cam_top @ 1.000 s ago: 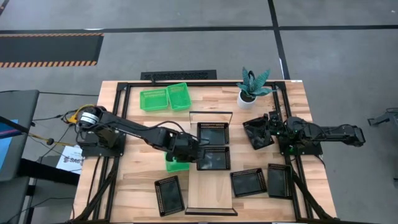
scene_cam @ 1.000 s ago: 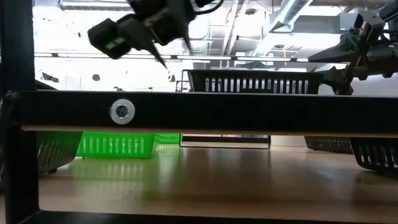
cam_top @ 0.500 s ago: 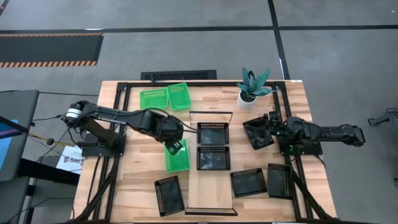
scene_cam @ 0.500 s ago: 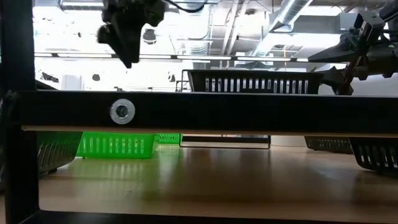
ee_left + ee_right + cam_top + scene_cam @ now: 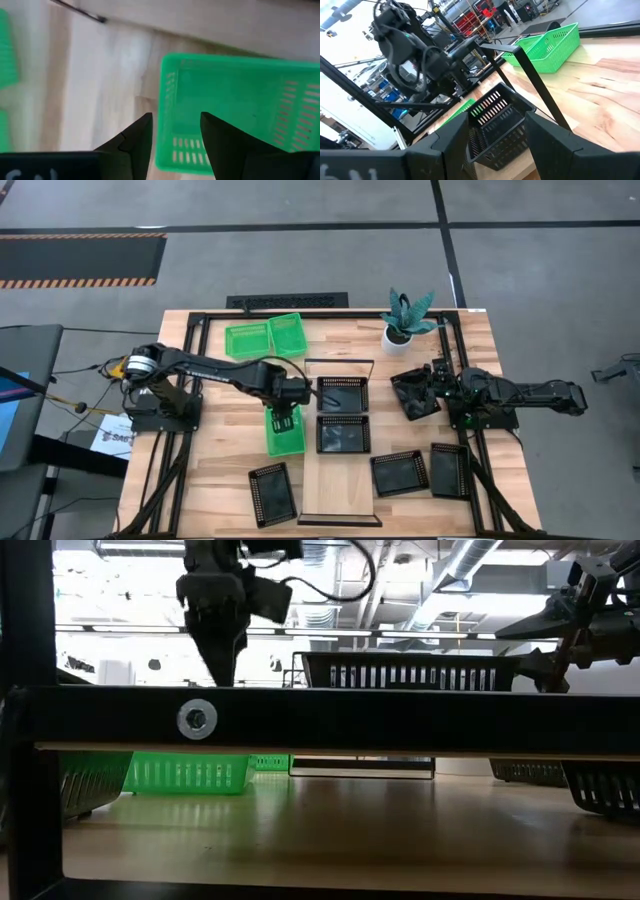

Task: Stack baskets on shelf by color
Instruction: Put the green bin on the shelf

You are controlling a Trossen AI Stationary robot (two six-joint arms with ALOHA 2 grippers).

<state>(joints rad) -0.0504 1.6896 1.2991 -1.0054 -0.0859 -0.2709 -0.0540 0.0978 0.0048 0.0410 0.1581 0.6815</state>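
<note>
Green basket (image 5: 285, 431), loose on tabletop beside shelf (image 5: 340, 480) left edge, long axis parallel to shelf; left gripper (image 5: 283, 416) directly above its far end, part-open, empty, nearer arm.

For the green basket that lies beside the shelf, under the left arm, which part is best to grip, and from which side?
Probably the short end wall of the green basket nearest the left end effector, taken from above. The basket sits flat with its mouth up, so its thin mesh rim is free, and the open fingers already straddle that wall. The shelf stands close along one long side.
</note>
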